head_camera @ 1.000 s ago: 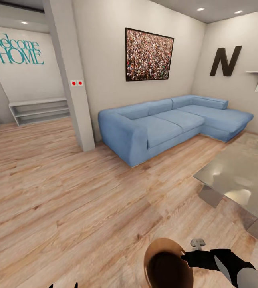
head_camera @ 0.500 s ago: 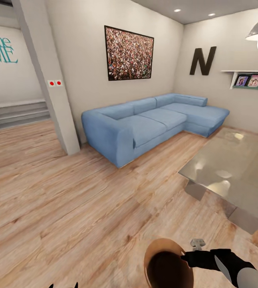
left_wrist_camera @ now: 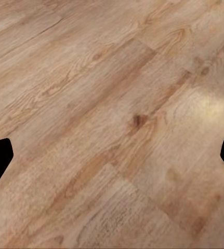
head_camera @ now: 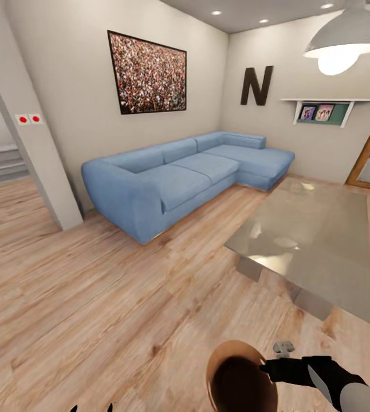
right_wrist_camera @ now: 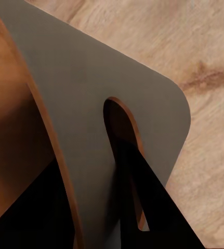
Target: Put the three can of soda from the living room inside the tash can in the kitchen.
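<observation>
tash can (head_camera: 225, 366) half cut off

The trash can (head_camera: 239, 377), a round tapered bin with a brown inner wall and grey outside, is held off the wood floor of the living room (head_camera: 168, 177), upright, mouth up. The right gripper (head_camera: 268, 371) pinches its rim; one finger passes through a slot in the grey wall (right_wrist_camera: 117, 129).

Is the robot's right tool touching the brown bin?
Touching. In the right wrist view, a black finger passes through the trash can wall's slot, pinching it.
</observation>
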You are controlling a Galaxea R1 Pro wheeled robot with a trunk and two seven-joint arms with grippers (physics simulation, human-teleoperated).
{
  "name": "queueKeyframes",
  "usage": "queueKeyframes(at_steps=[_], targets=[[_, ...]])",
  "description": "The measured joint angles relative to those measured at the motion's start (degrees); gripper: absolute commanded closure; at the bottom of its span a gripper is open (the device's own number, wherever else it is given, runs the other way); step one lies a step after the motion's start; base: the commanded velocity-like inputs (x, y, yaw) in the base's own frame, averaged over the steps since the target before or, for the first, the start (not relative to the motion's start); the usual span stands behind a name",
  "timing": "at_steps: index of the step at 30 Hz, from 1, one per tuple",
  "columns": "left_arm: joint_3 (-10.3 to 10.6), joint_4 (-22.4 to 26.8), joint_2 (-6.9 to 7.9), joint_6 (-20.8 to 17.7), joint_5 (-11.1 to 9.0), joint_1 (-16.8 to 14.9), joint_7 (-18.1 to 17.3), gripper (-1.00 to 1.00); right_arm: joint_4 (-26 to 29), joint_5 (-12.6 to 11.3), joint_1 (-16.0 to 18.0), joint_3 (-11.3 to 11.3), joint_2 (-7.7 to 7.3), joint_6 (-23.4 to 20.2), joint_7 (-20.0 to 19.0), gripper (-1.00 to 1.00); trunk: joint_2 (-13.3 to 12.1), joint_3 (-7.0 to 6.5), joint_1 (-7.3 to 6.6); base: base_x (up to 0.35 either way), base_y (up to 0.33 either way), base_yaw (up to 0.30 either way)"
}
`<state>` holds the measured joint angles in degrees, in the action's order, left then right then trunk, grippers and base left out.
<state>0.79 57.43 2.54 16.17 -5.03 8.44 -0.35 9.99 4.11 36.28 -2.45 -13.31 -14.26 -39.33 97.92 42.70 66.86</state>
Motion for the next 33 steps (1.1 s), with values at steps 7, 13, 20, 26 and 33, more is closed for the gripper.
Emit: queueKeyframes(at_steps=[7,13,20,26,33], targets=[[-0.24,-0.09,-0.04,0.01,0.01,0.0,0.06,-1.0,0.01,-0.1,0.0,-0.13,0.03,-0.02,-0.06,1.0,0.0,0.21,0.0,0.007,-0.146,-0.24],[-0.31,-0.12,-0.04,0.0,-0.18,0.0,0.08,-1.0,-0.02,0.05,-0.02,0.11,0.03,0.0,-0.05,1.0,0.0,0.39,0.0,0.001,-0.158,-0.24],[-0.43,-0.08,-0.05,0.04,-0.18,0.0,0.01,-1.0,0.0,-0.05,-0.01,-0.04,0.03,-0.03,0.0,1.0,0.0,0.6,0.0,0.0,0.029,-0.24],[-0.04,-0.07,-0.06,0.05,0.05,0.0,0.05,-1.0,-0.01,-0.02,-0.01,0.01,0.03,0.02,0.0,1.0,0.0,0.79,0.0,0.0,-0.183,-0.239],[0.07,-0.04,-0.08,0.01,0.1,0.0,0.15,-1.0,0.0,0.0,-0.03,-0.02,0.03,0.07,0.06,1.0,0.0,1.0,0.0,0.0,-0.264,-0.239]])
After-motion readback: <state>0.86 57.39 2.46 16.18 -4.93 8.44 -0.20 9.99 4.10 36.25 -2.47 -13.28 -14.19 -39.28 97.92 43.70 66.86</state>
